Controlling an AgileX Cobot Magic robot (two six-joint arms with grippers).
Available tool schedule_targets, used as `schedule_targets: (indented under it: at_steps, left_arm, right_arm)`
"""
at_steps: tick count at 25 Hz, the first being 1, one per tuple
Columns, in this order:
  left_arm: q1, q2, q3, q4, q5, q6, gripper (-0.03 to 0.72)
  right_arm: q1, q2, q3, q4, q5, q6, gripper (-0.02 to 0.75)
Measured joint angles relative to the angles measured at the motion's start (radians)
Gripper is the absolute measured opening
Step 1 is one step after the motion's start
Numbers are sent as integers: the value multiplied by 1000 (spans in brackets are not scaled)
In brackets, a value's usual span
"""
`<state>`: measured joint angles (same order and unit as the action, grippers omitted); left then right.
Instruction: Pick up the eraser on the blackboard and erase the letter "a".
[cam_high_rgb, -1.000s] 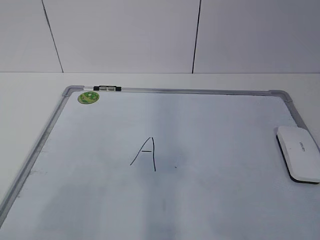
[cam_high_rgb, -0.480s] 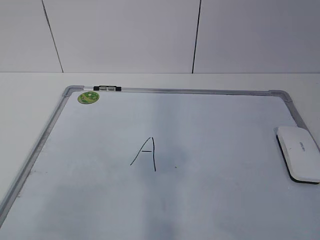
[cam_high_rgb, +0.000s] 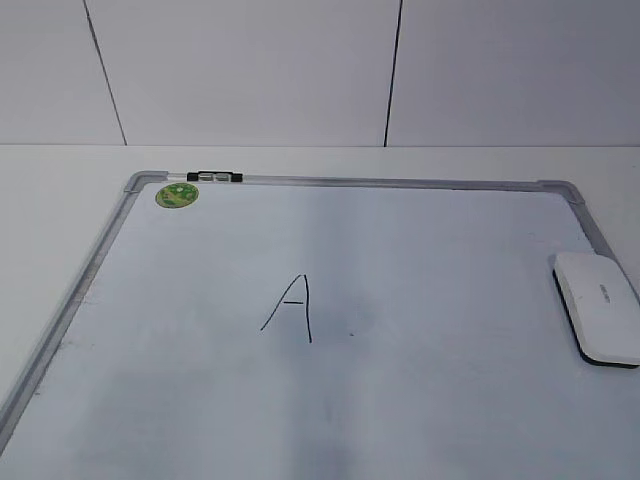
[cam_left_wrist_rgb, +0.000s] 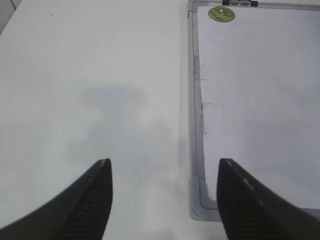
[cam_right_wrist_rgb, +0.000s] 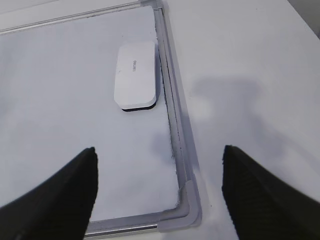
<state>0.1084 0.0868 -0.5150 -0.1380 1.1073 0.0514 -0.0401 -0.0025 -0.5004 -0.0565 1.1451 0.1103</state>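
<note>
The eraser (cam_high_rgb: 597, 305) is a white rounded block with a dark underside, lying flat on the blackboard (cam_high_rgb: 430, 250) against its right frame. A tall capital "A" (cam_high_rgb: 290, 308) stands mid-board, with a faint grey smudge and a tiny dot to its right. No lowercase "a" shows. My right gripper (cam_right_wrist_rgb: 159, 150) is open and empty above the board's near right corner, with the eraser (cam_right_wrist_rgb: 135, 75) well ahead of it. My left gripper (cam_left_wrist_rgb: 164, 162) is open and empty over the table beside the board's near left corner (cam_left_wrist_rgb: 200, 197). Neither gripper shows in the exterior view.
A round green sticker (cam_high_rgb: 177, 195) and a small black-and-silver clip (cam_high_rgb: 213, 177) sit at the board's far left corner. White table surrounds the board on the left (cam_left_wrist_rgb: 90, 75) and on the right (cam_right_wrist_rgb: 250, 75). A white panelled wall stands behind.
</note>
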Motion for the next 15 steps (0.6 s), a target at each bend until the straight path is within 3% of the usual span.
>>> schedule_targets:
  at_steps: [15]
  left_arm:
    - [0,0,0,-2,0,0,485]
  right_arm:
    - [0,0,0,0,0,0,592]
